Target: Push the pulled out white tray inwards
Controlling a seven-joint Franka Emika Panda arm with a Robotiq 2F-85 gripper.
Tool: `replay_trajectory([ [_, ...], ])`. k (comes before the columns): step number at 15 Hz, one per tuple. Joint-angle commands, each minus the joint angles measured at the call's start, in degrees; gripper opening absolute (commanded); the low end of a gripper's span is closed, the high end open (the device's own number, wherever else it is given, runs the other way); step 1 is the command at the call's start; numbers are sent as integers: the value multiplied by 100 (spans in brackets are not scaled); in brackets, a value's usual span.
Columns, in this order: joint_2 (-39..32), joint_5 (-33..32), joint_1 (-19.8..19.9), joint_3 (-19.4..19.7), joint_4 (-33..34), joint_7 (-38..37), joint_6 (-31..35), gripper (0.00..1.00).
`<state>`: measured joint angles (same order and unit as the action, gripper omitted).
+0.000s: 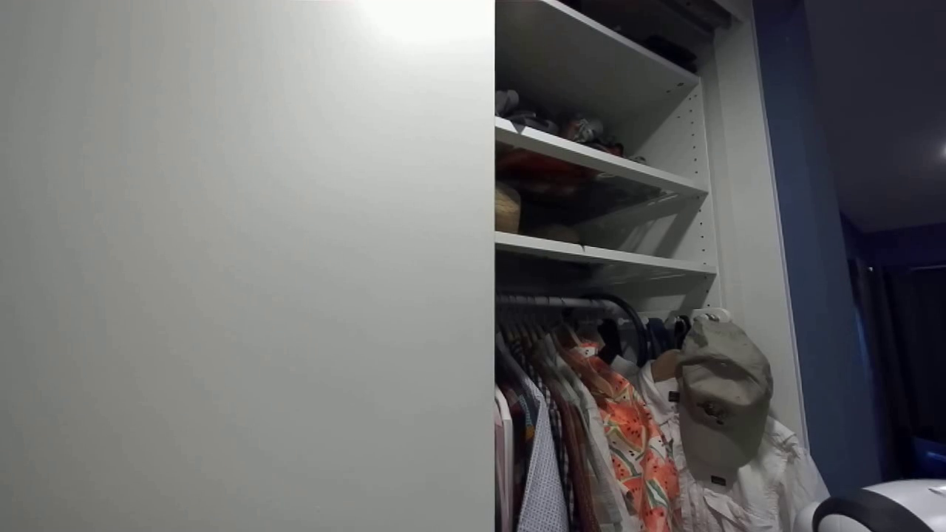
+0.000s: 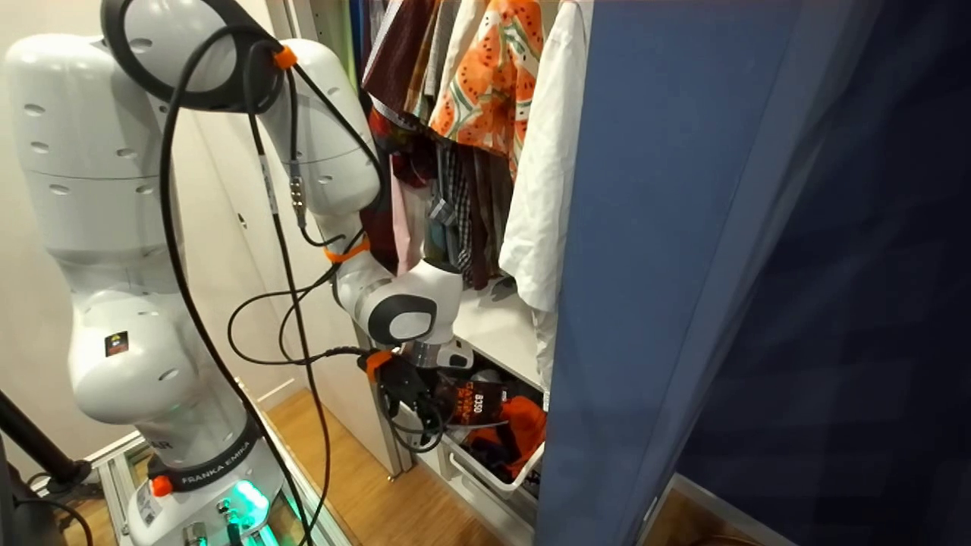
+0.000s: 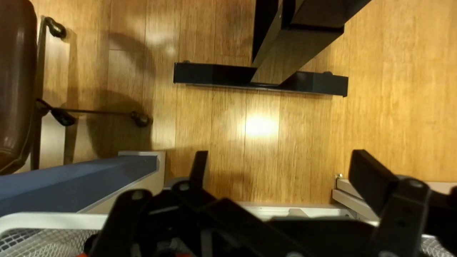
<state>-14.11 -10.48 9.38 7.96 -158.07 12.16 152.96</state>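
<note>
The white tray (image 2: 502, 489) is a mesh basket with a white rim, sticking out from the bottom of the closet in an exterior view. It holds an orange cloth (image 2: 523, 425) and dark items. In the wrist view its white rim (image 3: 53, 220) and mesh show at the lower left, partly hidden behind the gripper. My gripper (image 3: 280, 157) is open, with bare floor seen between its fingers. In an exterior view the black gripper (image 2: 417, 421) is low beside the tray's near end; whether it touches the tray I cannot tell.
Hanging clothes (image 2: 485, 83) and a white shelf (image 2: 493, 326) are above the tray. A blue wall (image 2: 660, 227) stands beside it. A black stand foot (image 3: 260, 78) and a brown chair (image 3: 14, 89) are on the wooden floor. A cable loop hangs by the gripper.
</note>
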Motion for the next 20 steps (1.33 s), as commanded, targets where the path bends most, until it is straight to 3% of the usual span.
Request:
replay_trajectory([
  [1, -286, 140, 16, -149, 11, 195, 494, 100],
  [8, -1159, -69, -44, -83, 2, 155, 1287, 100],
  [13, -1431, 21, -98, 97, 8, -54, 2359, 100],
  [14, -1355, 13, -61, 2, 9, 62, 2008, 100],
  [18, -1456, 14, 125, -121, 89, 185, 2157, 100],
  [20, -1595, 16, 59, -6, 220, 107, 2429, 100],
])
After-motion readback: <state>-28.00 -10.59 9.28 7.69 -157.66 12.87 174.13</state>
